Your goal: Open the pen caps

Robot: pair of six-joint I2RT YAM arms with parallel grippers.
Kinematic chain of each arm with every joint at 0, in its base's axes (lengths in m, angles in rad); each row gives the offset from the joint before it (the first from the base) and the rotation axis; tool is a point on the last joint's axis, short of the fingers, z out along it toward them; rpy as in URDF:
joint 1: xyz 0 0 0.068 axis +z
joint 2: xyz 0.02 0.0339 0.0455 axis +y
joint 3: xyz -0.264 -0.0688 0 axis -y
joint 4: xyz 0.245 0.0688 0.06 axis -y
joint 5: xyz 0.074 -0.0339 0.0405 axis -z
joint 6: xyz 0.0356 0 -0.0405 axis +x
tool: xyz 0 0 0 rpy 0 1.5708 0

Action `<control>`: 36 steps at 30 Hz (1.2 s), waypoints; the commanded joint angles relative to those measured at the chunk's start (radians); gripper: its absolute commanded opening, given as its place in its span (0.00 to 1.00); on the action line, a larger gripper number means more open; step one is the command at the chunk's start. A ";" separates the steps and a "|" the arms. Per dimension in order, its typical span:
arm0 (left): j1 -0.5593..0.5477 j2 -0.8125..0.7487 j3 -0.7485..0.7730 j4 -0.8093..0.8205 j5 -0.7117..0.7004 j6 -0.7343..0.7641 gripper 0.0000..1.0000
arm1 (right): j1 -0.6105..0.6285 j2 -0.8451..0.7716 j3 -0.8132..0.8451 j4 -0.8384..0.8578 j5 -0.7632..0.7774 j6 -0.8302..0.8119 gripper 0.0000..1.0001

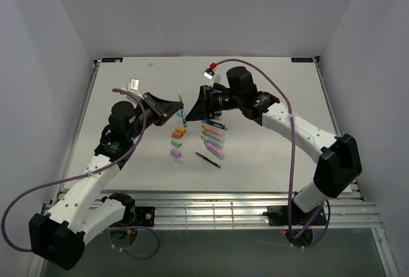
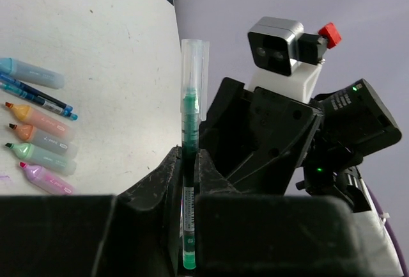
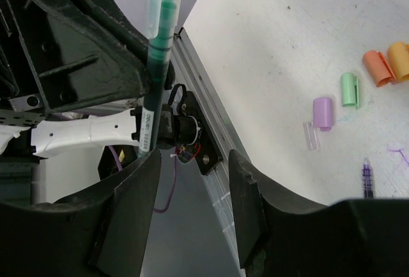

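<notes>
Clear cap (image 2: 193,79): sitting on the top end of the green pen (image 2: 189,181), not yet pulled off; showing mid-frame in the left wrist view and at upper left in the right wrist view.
Pen position: held roughly level in the air above the tabletop (image 1: 268,162), at the centre of the top view.
Left end effector (image 2: 190,162): clamping together on the pen's barrel, below the cap.
Right end effector (image 3: 192,162): fingers standing apart and gripping nothing; the pen is passing the outer edge of one finger rather than sitting in the gap.
Step, as I judge it: the right end effector is lining up to take the pen's barrel at the end away from the cap.
Progress: loose caps (image 3: 348,89) are lying at right of the right wrist view, and highlighters (image 2: 41,137) are lying in a row with tips bared at left of the left wrist view, so most of the job is looking done.
Risk, missed grasp: closing now would be pinching air, since the barrel is sitting off the line of the gap.
Risk, slip: a hard pull could be dragging the whole pen through the left grip, because only the thin barrel is being held.
Risk, collision: the two end effectors are working very near each other, so a small sideways error could be knocking them together.
Risk, lost cap: the clear plastic could be popping free and rolling off the tabletop.
</notes>
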 commanded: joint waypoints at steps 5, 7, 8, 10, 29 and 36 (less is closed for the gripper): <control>-0.005 -0.039 0.015 -0.059 -0.024 0.041 0.00 | 0.004 -0.109 -0.005 -0.046 0.061 -0.060 0.52; -0.005 -0.042 0.010 -0.061 -0.024 0.039 0.00 | 0.002 -0.118 -0.015 -0.005 0.021 -0.043 0.52; -0.005 -0.041 0.006 -0.062 -0.021 0.032 0.00 | 0.004 -0.118 -0.018 0.006 0.007 -0.035 0.52; -0.006 -0.037 0.003 -0.059 -0.019 0.024 0.00 | 0.004 -0.109 -0.016 0.030 -0.017 -0.023 0.51; -0.041 -0.047 0.000 -0.050 -0.039 0.005 0.00 | 0.035 0.014 0.033 0.162 -0.056 0.089 0.35; -0.043 -0.044 0.001 -0.051 -0.050 0.007 0.20 | 0.047 0.014 0.001 0.192 -0.073 0.133 0.08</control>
